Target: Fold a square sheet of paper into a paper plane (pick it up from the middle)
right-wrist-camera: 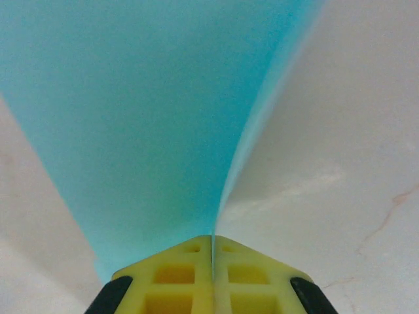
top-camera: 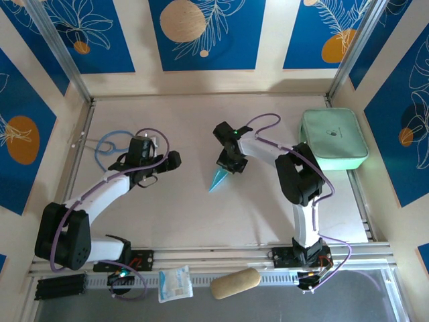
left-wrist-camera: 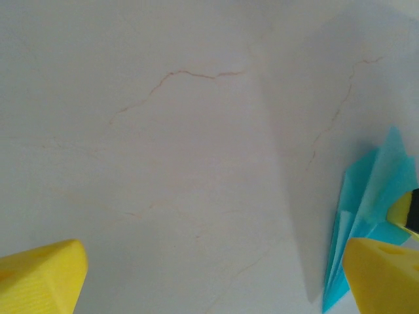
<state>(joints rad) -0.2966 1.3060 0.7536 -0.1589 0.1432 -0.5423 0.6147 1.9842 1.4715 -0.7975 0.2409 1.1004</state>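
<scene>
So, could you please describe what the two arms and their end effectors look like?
The left arm and right arm both have white links and bulky black joints, with a purple cable running along each. The left end effector and right end effector have yellow plastic fingers; the right one's show moulded pockets and black side pieces.
</scene>
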